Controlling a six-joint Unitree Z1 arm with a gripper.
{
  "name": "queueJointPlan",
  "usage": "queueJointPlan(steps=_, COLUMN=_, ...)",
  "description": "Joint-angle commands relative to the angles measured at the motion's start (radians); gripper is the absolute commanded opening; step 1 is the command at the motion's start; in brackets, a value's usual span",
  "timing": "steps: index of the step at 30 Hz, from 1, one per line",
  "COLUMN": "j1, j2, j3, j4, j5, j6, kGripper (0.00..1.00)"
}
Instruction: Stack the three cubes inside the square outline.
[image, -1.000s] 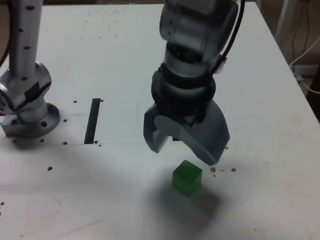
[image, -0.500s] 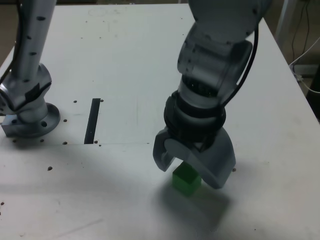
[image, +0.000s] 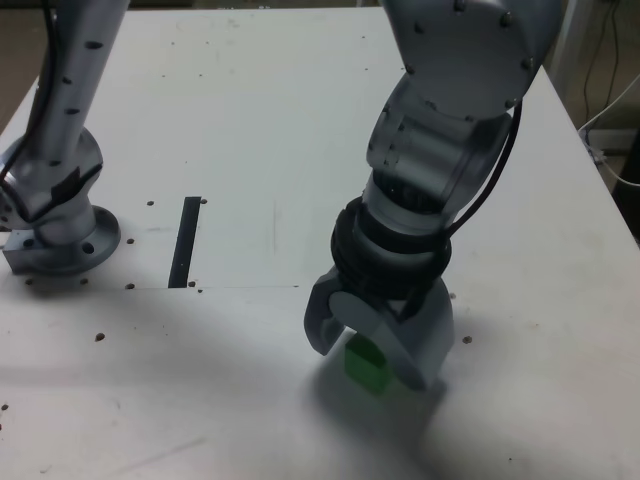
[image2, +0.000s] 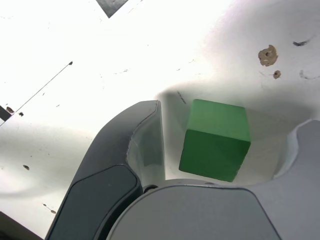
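Straddling the green cube (image: 366, 365), the gripper (image: 370, 367) stands wide, one jaw on either side of the block and nothing held. The wrist view shows bare table (image2: 47, 145) surface between the cube and each jaw; no contact is found on either flank. The cube rests flat on the table, directly within the opening, so the coming move, judged to be a closing grip, acts across the cube and calls for little sideways travel. The clearance is uneven: the cube sits nearer the darker jaw, whose inner face shows in full, and well apart from the paler one. A plain close would probably bring the darker jaw into contact first and nudge the cube before both bear on it. No long axis is evident; the sides look about equal. The cube's flanks are slightly askew to the jaws, so it may turn a little when squeezed. Whether the fingertips are low enough for a sound grip cannot be told. In the exterior view, the black strip (image: 184, 242) lies to the left of the cube and farther from the camera, as does the arm base (image: 65, 235) beyond it. The red and yellow cubes are not visible in either view, and the square outline cannot be made out with certainty.
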Motion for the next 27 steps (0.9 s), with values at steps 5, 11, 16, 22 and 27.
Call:
queueJointPlan(steps=5, j1=0.003, j2=0.005, j3=0.001, j4=-0.002, j5=0.003, j6=-0.001, kGripper=0.22)
queueJointPlan(steps=11, j1=0.003, j2=0.006, j3=-0.002, j4=-0.005, j5=0.001, j6=-0.001, kGripper=0.22)
queueJointPlan(steps=16, j1=0.003, j2=0.006, j3=-0.002, j4=-0.009, j5=0.001, j6=-0.001, kGripper=0.22)
queueJointPlan(steps=22, j1=0.003, j2=0.005, j3=-0.004, j4=-0.011, j5=0.000, j6=-0.001, kGripper=0.22)
queueJointPlan(steps=27, j1=0.003, j2=0.006, j3=-0.004, j4=-0.012, j5=0.000, j6=-0.001, kGripper=0.22)
